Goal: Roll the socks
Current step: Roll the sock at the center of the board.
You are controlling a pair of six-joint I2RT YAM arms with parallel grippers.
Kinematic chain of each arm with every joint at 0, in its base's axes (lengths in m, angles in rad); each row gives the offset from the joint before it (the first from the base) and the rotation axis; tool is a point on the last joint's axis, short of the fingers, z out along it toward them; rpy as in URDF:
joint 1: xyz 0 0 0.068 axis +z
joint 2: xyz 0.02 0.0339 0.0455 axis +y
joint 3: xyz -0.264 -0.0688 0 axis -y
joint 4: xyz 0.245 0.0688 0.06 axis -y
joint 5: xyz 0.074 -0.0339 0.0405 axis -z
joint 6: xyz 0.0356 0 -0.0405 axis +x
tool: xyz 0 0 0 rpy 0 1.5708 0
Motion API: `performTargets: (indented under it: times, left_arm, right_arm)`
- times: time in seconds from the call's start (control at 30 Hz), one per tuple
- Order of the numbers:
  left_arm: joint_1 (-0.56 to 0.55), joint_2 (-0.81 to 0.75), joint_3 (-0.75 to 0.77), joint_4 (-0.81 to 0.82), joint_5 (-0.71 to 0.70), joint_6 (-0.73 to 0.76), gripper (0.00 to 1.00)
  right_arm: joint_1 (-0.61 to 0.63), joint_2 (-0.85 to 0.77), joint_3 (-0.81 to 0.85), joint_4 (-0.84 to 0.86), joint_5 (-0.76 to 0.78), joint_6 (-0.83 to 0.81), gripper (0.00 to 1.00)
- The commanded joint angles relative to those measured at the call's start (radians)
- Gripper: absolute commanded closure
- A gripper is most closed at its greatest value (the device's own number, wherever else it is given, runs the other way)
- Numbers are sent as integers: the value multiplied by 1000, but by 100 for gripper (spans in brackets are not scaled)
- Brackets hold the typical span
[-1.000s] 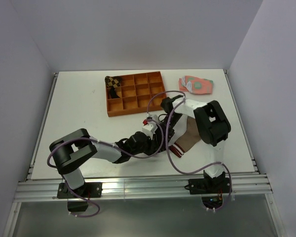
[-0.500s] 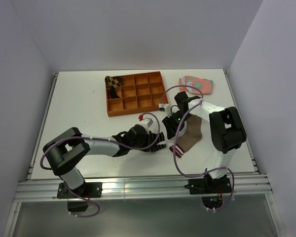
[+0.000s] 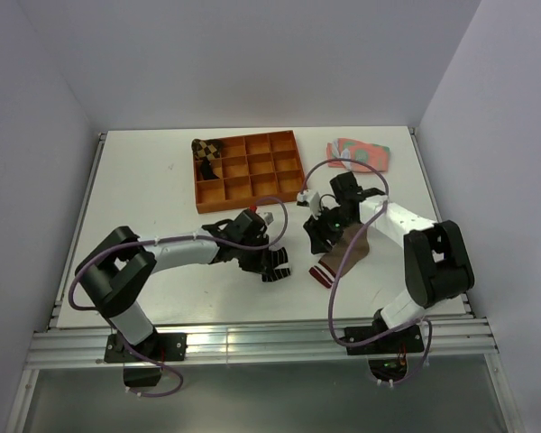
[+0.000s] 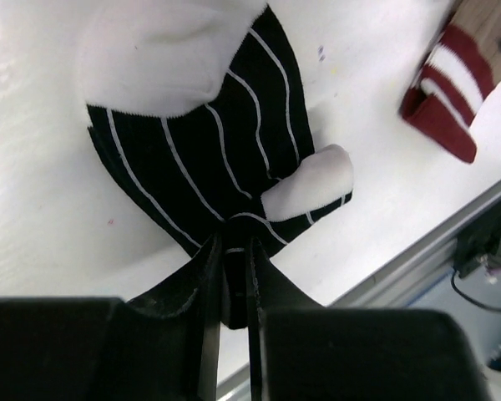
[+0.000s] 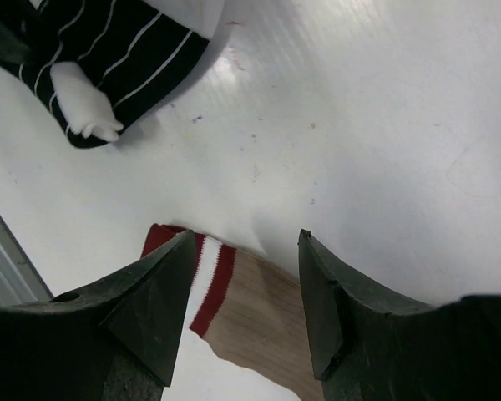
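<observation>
Tan sock (image 5: 259, 313) lies diagonal, cuff (image 5: 204, 271) pointing near-left — right gripper (image 5: 246, 236) spread above it, left gripper (image 4: 234, 251) pinching the black sock (image 4: 192, 167).

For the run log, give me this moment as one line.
left tool: shut on black striped sock | right tool: open, at tan sock cuff | tan sock: flat, unrolled

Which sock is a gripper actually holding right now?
The black sock with thin white stripes, pinched in the left gripper; the tan sock with the maroon cuff lies free beneath the open right gripper.
</observation>
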Motion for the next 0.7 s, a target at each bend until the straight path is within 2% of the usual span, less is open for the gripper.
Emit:
performTargets:
  times: [0.0, 0.23, 0.37, 0.53, 0.67]
  left_arm:
    - [29, 23, 45, -157, 105, 9, 100]
    - [82, 126, 91, -144, 239, -20, 100]
    - [93, 160, 99, -121, 272, -35, 100]
    - [114, 203, 99, -107, 315, -45, 100]
    - [131, 218, 94, -96, 338, -49, 99]
  right_arm:
    - [30, -90, -49, 73, -31, -70, 40]
    - [131, -292, -223, 206, -1, -138, 40]
    - [261, -389, -303, 276, 68, -144, 39]
    - [416, -424, -333, 331, 139, -145, 37]
    - [493, -412, -353, 386, 208, -165, 38]
